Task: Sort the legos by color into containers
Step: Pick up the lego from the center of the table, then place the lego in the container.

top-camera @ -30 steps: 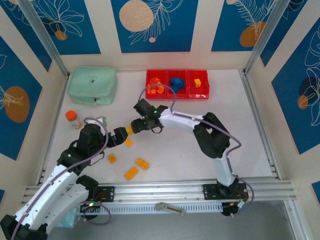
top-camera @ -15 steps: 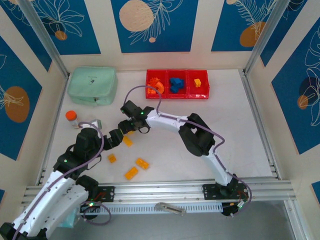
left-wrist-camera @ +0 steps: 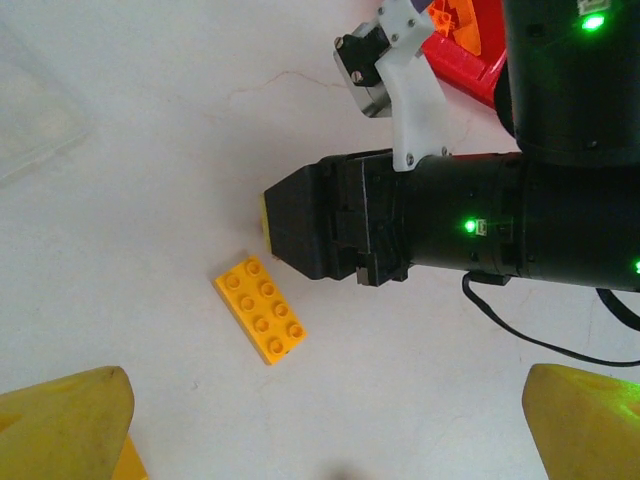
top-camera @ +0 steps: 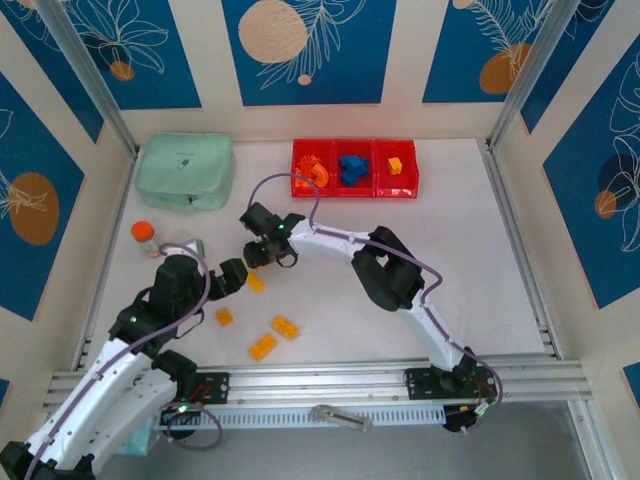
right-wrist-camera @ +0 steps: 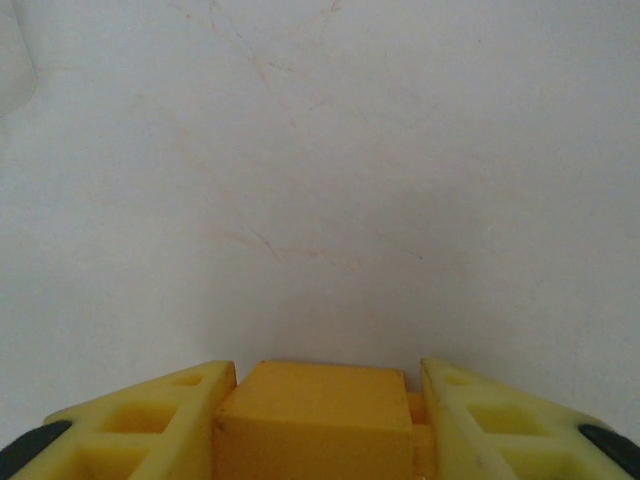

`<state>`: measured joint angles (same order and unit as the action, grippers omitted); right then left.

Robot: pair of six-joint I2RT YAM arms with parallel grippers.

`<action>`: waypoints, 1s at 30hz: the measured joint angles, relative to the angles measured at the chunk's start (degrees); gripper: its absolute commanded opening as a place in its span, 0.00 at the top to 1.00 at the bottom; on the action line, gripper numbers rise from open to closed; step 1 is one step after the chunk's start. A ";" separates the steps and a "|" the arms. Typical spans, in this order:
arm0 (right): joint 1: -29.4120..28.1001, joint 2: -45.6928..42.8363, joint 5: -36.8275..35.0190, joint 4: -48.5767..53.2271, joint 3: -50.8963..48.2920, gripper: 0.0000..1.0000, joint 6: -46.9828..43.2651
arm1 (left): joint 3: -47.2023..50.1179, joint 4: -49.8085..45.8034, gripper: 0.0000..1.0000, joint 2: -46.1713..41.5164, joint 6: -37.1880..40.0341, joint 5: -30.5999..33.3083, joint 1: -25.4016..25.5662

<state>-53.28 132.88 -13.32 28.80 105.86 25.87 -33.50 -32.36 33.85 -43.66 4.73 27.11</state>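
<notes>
My right gripper (top-camera: 251,259) reaches to the left of the table's middle, low over the surface. In the right wrist view its yellow fingers (right-wrist-camera: 165,412) are shut on a yellow lego (right-wrist-camera: 315,420). A sliver of that lego (left-wrist-camera: 262,213) shows under the black gripper head in the left wrist view. My left gripper (left-wrist-camera: 328,392) hovers open just in front, with a flat yellow lego (left-wrist-camera: 261,309) lying beyond its fingers (left-wrist-camera: 85,405). Three more orange legos (top-camera: 284,326) lie nearer the arm bases. The red containers (top-camera: 355,186) stand at the back with orange, blue and yellow legos inside.
A mint green pouch (top-camera: 185,170) sits at the back left. A small orange-capped bottle (top-camera: 147,237) stands near the left wall. Both gripper heads are close together, a few centimetres apart. Open table stretches across the right half.
The right arm has swung left and down to the yellow lego and its jaws have closed around it. The left gripper drew back slightly toward its base.
</notes>
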 measured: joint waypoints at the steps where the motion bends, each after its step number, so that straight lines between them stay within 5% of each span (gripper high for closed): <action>1: 0.07 -0.39 -0.02 -0.07 -0.50 0.58 0.00 | 0.00 0.04 0.01 0.15 0.02 -0.17 0.00; 10: 4.96 -17.38 -1.60 0.37 -13.73 0.59 0.57 | -2.14 2.23 0.01 5.70 0.66 -3.76 -0.09; 17: 21.57 -30.82 -3.56 0.04 -19.78 0.60 1.44 | -5.79 10.21 0.01 17.25 1.07 -7.78 1.09; 23: 35.10 -28.06 -5.88 -0.07 -17.44 0.60 1.14 | -10.69 16.37 0.01 28.50 2.19 -9.46 4.15; 30: 41.75 -13.70 -7.32 1.16 -3.19 0.60 -0.68 | -15.74 21.44 0.01 37.20 3.10 -10.51 4.92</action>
<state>-11.53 119.17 -20.64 29.95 102.67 25.19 -49.23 -10.92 71.05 -40.56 -5.78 32.03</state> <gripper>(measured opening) 0.431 0.994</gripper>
